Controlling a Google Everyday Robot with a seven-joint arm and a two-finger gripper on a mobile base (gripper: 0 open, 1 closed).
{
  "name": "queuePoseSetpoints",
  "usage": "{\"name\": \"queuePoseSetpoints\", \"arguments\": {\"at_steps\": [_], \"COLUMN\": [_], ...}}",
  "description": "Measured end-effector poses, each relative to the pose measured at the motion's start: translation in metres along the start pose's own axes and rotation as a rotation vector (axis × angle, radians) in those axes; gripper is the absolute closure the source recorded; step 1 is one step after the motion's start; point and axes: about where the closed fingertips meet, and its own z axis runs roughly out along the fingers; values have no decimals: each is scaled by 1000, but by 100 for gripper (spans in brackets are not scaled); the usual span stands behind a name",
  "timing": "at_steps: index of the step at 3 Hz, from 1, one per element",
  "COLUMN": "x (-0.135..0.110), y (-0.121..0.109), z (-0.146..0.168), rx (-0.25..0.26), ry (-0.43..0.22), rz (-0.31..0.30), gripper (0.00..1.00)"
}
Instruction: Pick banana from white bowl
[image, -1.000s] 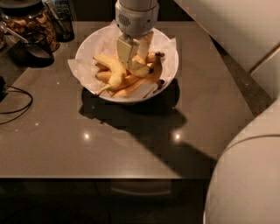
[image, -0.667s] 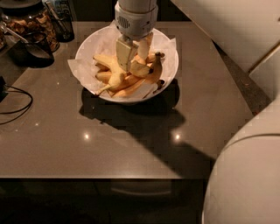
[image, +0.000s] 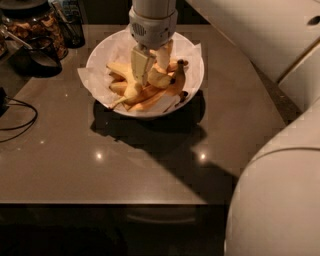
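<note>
Moved: gripper has sunk slightly lower into the bowl; fruit unmoved.
Table: bowl stands on its far half.
Banana: in the bowl's right side (not lifted), just beside the gripper.
Grip: part open.
Done: approach, likely.
Left: grasp, lift out.

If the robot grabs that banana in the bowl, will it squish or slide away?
It probably won't squish: the banana looks plump and whole, so it should keep its curve. Its smooth peel might slip a little. It lies against other bananas in the white bowl, so those may shift. The gripper is down in the bowl, right at it.
</note>
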Motion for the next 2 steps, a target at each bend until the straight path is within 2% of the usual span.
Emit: {"name": "queuePoseSetpoints", "arguments": {"at_steps": [1, 2], "x": [-2, -3], "y": [1, 1], "z": [9, 8], "rx": [-9, -8], "ry": [16, 15], "rz": [-3, -4], "gripper": [47, 66]}}
